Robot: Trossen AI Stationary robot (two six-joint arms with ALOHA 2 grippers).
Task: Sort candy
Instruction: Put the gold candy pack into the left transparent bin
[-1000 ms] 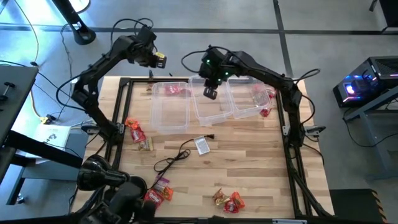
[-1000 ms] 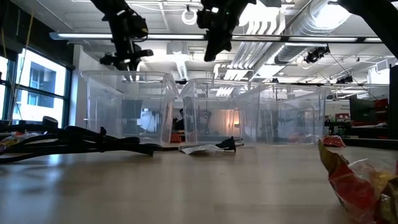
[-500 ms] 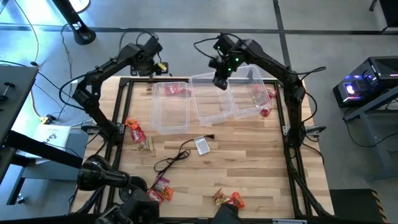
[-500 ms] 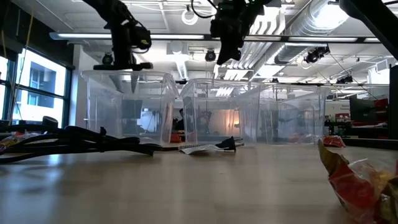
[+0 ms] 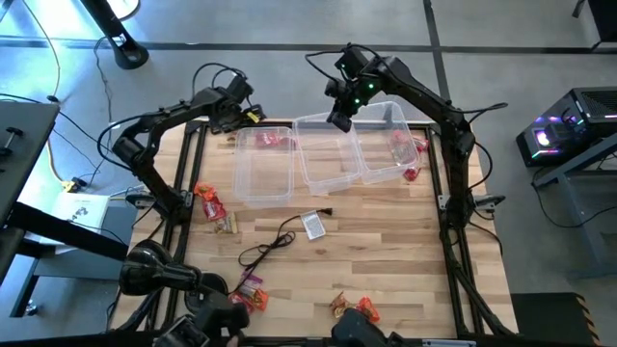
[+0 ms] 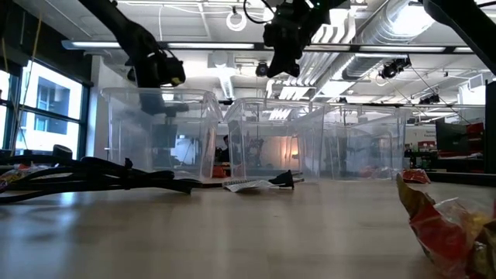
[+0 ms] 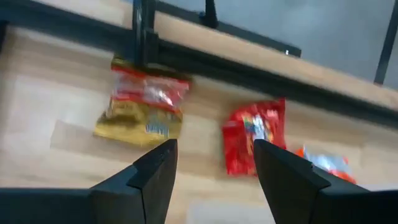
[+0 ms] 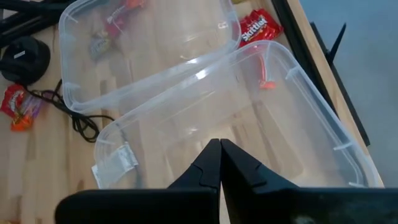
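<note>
Three clear plastic bins (image 5: 262, 175) stand side by side in the upper middle of the high view, and candy (image 5: 209, 204) lies in small heaps around them: one at the left edge of the table, one at lower left (image 5: 247, 289), one at bottom centre (image 5: 353, 309), with a few pieces already in the left and right bins. The left gripper (image 5: 234, 104) hangs over the upper left corner of the left bin, its fingers spread and nothing between them; its wrist view looks down past them on a red packet (image 7: 255, 134) and a gold-and-red one (image 7: 144, 106) lying flat on wood. The right gripper (image 5: 339, 118) hovers at the upper edge of the middle bin (image 8: 230, 124), fingers pressed together and empty. The loose heaps all lie toward the bottom of the high view from both grippers. The left-edge heap is much the nearest to the left gripper, so I judge that arm the better placed for the next pick. A grey tag (image 5: 313, 225) with a black cable lies below the bins.
</note>
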